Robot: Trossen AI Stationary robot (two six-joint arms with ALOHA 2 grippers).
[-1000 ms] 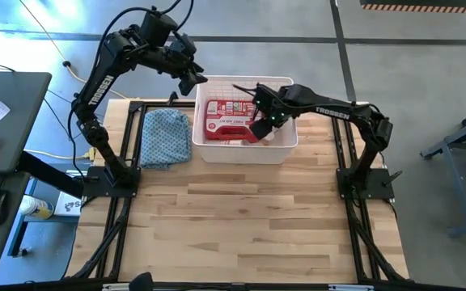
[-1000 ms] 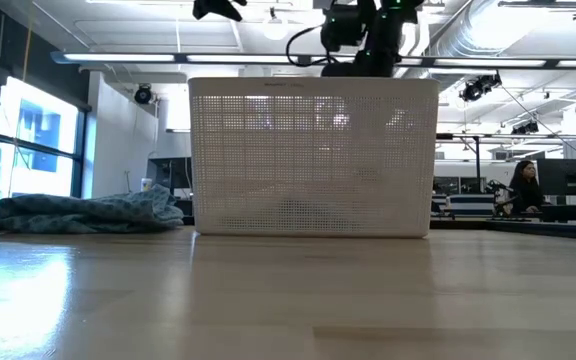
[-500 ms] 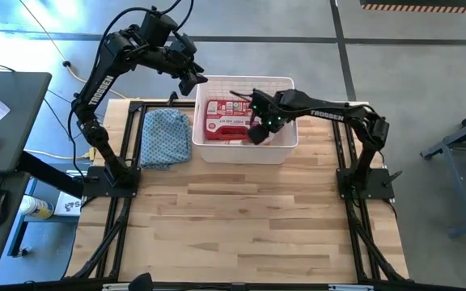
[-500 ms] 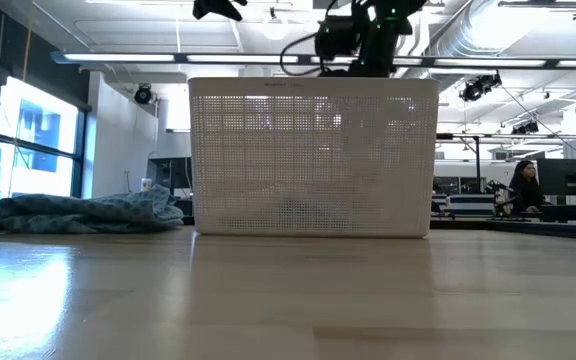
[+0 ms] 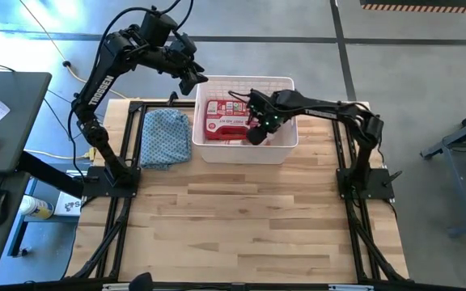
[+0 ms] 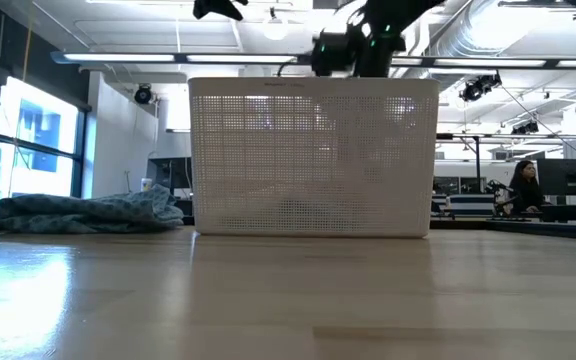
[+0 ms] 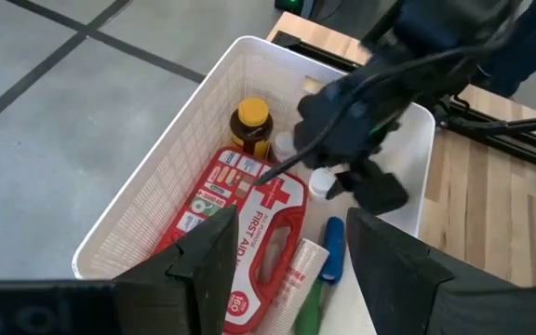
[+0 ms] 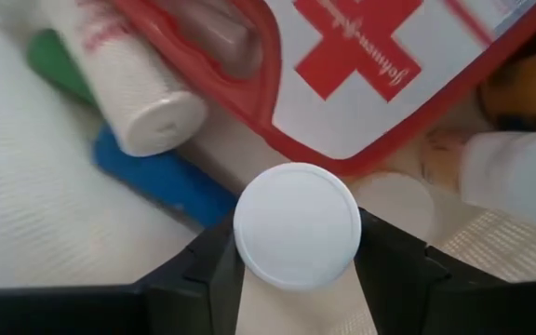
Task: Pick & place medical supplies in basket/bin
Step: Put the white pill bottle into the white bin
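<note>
One small white pill bottle sits clamped between the fingers of the right gripper, inside the white basket. Also in the basket lie one red first-aid case, one amber bottle, and three tubes: white, blue, green. The left gripper hovers above the basket's corner, fingers apart. One blue cloth lies just beside the basket.

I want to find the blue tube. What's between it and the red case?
A white tube lies between the blue tube and the red case, seen in the left wrist view.
</note>
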